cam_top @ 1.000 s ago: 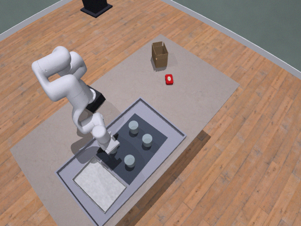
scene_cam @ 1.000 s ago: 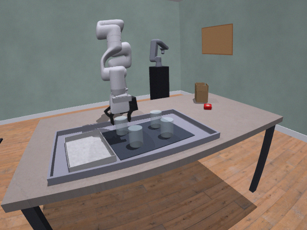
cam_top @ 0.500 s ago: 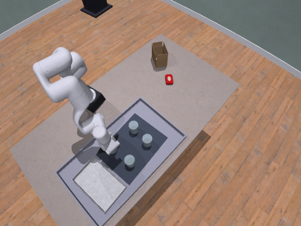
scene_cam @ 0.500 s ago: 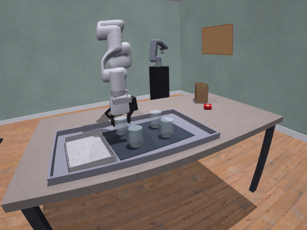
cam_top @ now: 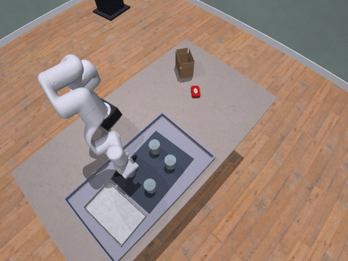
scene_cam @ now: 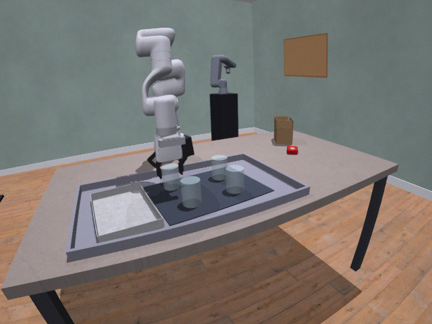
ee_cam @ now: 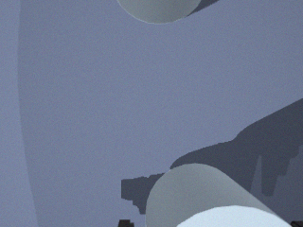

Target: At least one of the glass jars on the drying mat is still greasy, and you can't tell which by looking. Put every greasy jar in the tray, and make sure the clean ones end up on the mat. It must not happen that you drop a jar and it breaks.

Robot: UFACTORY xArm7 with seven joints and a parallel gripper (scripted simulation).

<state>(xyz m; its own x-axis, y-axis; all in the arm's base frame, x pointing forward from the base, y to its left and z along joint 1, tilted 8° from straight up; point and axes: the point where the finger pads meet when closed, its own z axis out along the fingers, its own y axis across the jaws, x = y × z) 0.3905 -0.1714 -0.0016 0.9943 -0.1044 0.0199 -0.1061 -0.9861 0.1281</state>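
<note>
Top view. A grey table (cam_top: 230, 118) carried a large shallow grey basin (cam_top: 196, 145). Inside it lay a dark drying mat (cam_top: 182, 160) and, beside that, a pale square tray (cam_top: 115, 213). Three glass jars stood upright and apart on the mat: one toward the far end (cam_top: 154, 145), one to the right (cam_top: 169, 161), one nearest the tray (cam_top: 149, 185). The white arm (cam_top: 81, 104) reached over the mat's left edge, its wrist covering a fourth jar (cam_top: 130, 174), of which only a sliver showed. A cardboard box (cam_top: 184, 63) and a small red object (cam_top: 195, 91) sat well apart from the basin.

Exterior view. The gripper (scene_cam: 169, 168) pointed straight down over the fourth jar (scene_cam: 171, 179), its dark fingers (scene_cam: 181, 165) flanking the jar's rim on either side, spread wide and gripping nothing. The other three jars (scene_cam: 190, 192) (scene_cam: 219, 168) (scene_cam: 234, 179) stood on the mat (scene_cam: 251, 190). The tray (scene_cam: 104, 235) held no jars. A second, grey arm (scene_cam: 219, 71) stood on a black pedestal (scene_cam: 223, 117) by the wall; a cork board (scene_cam: 305, 55) hung on the right-hand wall.

Wrist view. The fourth jar (ee_cam: 204, 196) filled the lower edge, seen from just above its rim. Another jar (ee_cam: 158, 9) showed at the top edge. The mat surface (ee_cam: 95, 118) lay between them, with the gripper's shadow at right.
</note>
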